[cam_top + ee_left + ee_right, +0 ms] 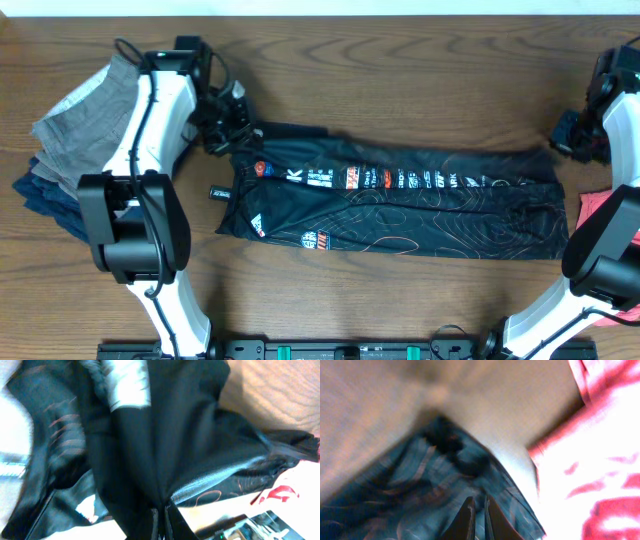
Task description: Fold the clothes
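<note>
**Black jersey stretched in a long strip between both arms**

You see the jersey point(400, 210) lying mid-table point(400, 70), folded into a long band that runs left to right. A row of white and orange logos point(400, 180) runs along its far half. Only a white "K" point(293, 175) near the left end reads clearly from overhead; the other lettering is too small to make out. Fine orange-white contour lines cover the near half.

Your left gripper point(228, 128) sits at the band's far-left corner. In the left wrist view, black cloth gathers into folds that run down between the fingers point(177, 525), which pinch it.

Your right gripper point(572, 140) is at the far-right corner. In the blurred right wrist view its fingers point(465, 522) are drawn almost together over the jersey's edge. You cannot tell whether any cloth is caught between them.

Folded grey and navy trousers point(70, 150) lie at the left edge. A red shirt with white print point(598, 208) lies at the right edge, just beside the jersey's end.
</note>
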Tool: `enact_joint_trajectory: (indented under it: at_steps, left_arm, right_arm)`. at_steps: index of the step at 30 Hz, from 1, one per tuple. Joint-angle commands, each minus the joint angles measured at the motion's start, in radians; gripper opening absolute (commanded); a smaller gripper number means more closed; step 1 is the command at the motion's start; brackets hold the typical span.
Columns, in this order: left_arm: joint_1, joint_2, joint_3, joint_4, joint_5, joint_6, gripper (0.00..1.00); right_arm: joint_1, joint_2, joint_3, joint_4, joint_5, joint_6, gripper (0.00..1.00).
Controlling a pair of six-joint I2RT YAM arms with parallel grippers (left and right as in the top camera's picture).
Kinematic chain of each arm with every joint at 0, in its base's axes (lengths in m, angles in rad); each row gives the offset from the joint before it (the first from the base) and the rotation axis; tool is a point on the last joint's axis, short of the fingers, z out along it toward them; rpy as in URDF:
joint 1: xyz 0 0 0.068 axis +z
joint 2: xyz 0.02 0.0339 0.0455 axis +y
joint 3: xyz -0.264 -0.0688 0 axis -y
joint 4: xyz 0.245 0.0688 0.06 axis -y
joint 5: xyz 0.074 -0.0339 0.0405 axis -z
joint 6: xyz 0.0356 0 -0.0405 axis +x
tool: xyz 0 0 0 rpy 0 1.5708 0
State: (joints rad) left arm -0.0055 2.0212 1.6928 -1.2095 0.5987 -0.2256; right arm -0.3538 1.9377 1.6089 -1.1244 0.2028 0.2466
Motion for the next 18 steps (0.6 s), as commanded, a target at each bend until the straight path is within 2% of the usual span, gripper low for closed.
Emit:
enact_joint_trajectory:
  at_steps: [1, 4, 7, 9, 13, 18]
  left_arm:
    - [0.012, -0.030, -0.006, -0.061, -0.007, 0.075, 0.06]
    - [0.010, -0.030, -0.007, -0.130, -0.007, 0.111, 0.06]
    - [0.007, -0.030, -0.011, -0.166, -0.008, 0.146, 0.06]
    - [0.006, -0.030, -0.015, -0.166, -0.007, 0.154, 0.06]
    - [0.006, -0.030, -0.017, -0.141, -0.008, 0.154, 0.06]
    - [0.006, -0.030, -0.020, -0.117, -0.007, 0.151, 0.06]
  right_arm:
    - [-0.024, -0.015, -0.002, -0.071, 0.060, -0.027, 0.07]
    - [-0.035, -0.015, -0.002, -0.140, 0.069, -0.026, 0.01]
    - [-0.047, -0.015, -0.002, -0.154, 0.053, -0.023, 0.01]
    - [-0.047, -0.015, -0.002, -0.147, -0.031, -0.036, 0.03]
    - [-0.024, -0.012, -0.003, -0.125, -0.284, -0.134, 0.18]
    - [0.027, -0.005, -0.035, -0.061, -0.311, -0.147, 0.36]
